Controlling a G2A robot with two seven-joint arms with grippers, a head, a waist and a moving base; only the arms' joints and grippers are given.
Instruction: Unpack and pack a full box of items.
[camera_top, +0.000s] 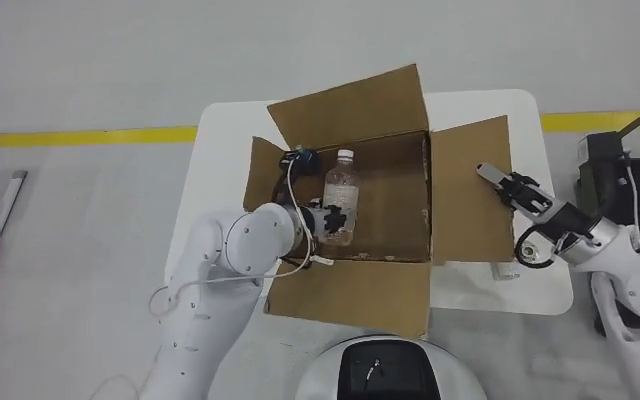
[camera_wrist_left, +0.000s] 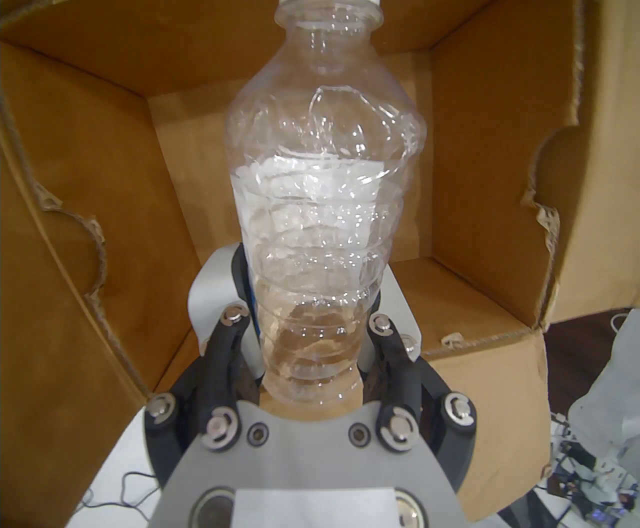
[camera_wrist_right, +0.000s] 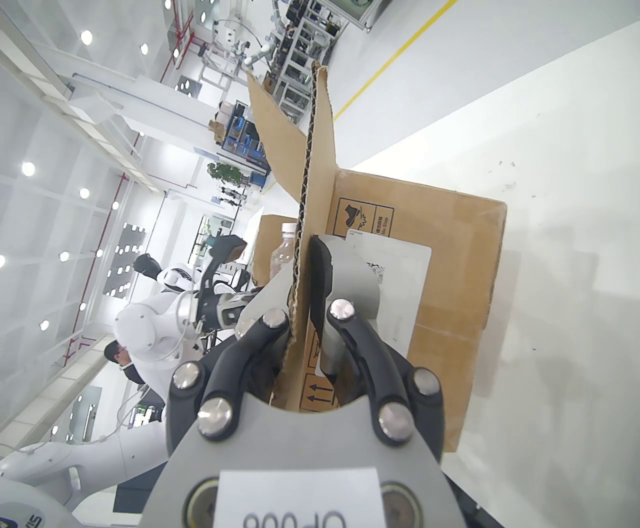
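Right, left gripper (camera_wrist_left: 307, 320) is clenched on the clear bottle (camera_wrist_left: 320, 200), with its fingers (camera_wrist_left: 215, 295) on the ribbed section just above the base. Bottle is inside the open box (camera_top: 400, 160). Its long axis runs across the gripper's fingers, cap off to one side. Looks near-empty, so probably light, thin-walled, slick and easy to dent; the ribs are the sensible hold. It's held clear of the box floor. Right gripper (camera_wrist_right: 302, 280) is pinched on the side flap (camera_wrist_right: 312, 150) edge.
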